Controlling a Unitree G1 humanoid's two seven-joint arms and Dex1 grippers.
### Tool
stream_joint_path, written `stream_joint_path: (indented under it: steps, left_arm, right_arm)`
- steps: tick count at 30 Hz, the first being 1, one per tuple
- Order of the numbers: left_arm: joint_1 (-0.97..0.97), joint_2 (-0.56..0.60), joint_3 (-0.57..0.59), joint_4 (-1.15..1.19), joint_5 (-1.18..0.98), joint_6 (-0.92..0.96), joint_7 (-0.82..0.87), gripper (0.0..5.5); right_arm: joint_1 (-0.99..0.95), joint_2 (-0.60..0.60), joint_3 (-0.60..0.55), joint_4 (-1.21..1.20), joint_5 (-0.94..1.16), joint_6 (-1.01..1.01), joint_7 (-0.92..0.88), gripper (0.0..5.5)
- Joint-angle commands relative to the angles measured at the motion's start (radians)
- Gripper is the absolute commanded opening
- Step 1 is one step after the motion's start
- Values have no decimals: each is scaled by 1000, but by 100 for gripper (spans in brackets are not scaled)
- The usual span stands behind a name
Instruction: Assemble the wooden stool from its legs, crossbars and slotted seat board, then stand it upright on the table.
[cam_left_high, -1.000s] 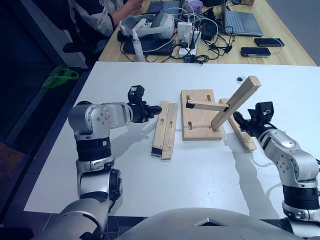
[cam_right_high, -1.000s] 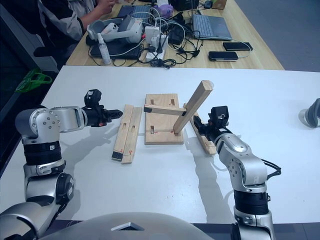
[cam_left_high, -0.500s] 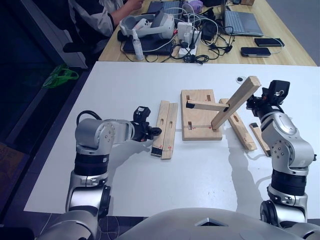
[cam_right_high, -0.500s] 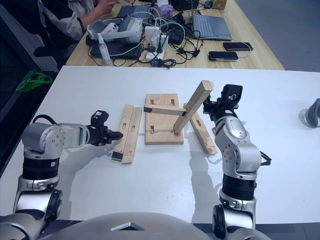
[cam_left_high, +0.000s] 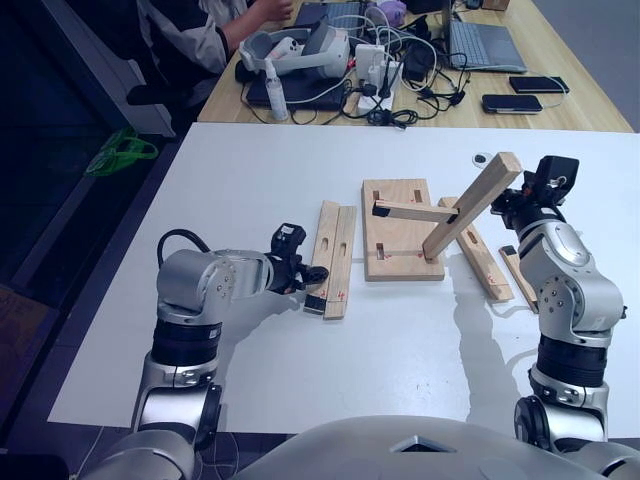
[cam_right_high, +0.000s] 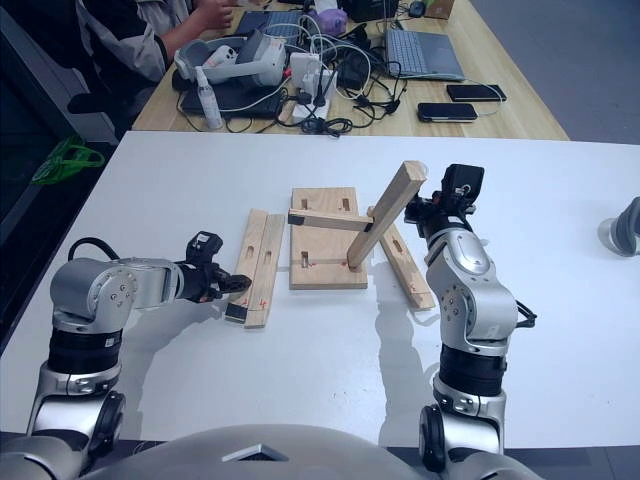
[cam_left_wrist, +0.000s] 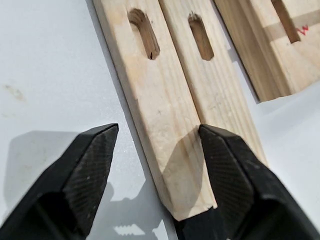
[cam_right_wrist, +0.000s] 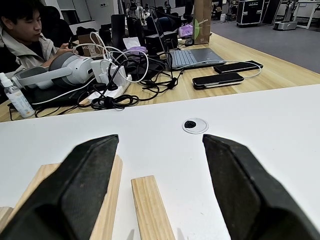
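The slotted seat board (cam_left_high: 402, 232) lies flat mid-table. A leg (cam_left_high: 472, 203) leans tilted out of it, with a crossbar jutting from it, its other end free above the board. Two slotted legs (cam_left_high: 331, 245) lie side by side to its left. My left gripper (cam_left_high: 310, 281) is open at their near end, and its fingers (cam_left_wrist: 85, 170) straddle the end of the outer slotted leg (cam_left_wrist: 165, 125). My right gripper (cam_left_high: 515, 200) is open beside the top of the tilted leg, above two loose pieces (cam_left_high: 480, 262) on the table's right side.
A round grommet (cam_left_high: 483, 158) sits in the table behind the tilted leg. The wooden desk (cam_left_high: 560, 90) beyond holds a laptop, phones, cables, a headset and a spray bottle. A grey object (cam_right_high: 625, 225) stands at the far right. Bare white tabletop (cam_left_high: 400, 350) stretches in front.
My left gripper slid down along the slotted legs to their near end. My right gripper rose from the table pieces to beside the tilted leg's top, then held there.
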Motion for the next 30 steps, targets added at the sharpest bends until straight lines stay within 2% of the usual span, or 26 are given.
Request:
stream_joint_path:
  steps: [1, 7, 14, 18, 23, 30]
  left_arm:
    - [35, 78, -66, -13, 13, -26, -41, 300]
    - [70, 269, -211, -6, 78, -191, -141, 300]
    - [83, 350, -216, 54, 109, -277, -196, 300]
    - [40, 309, -107, 73, 64, -241, -196, 300]
    - [14, 231, -38, 116, 63, -194, -161, 375]
    - [0, 143, 27, 129, 48, -185, -131, 375]
  right_arm:
    - [-26, 11, -7, 3, -11, 4, -6, 318]
    - [-25, 19, -6, 3, -25, 3, -5, 318]
    - [-23, 27, -5, 1, -36, 1, -6, 318]
    - [-16, 30, -8, -5, -40, 2, -5, 318]
    - [-26, 28, -8, -1, -44, 6, 0, 318]
    - [-28, 17, -5, -3, -45, 12, 14, 318]
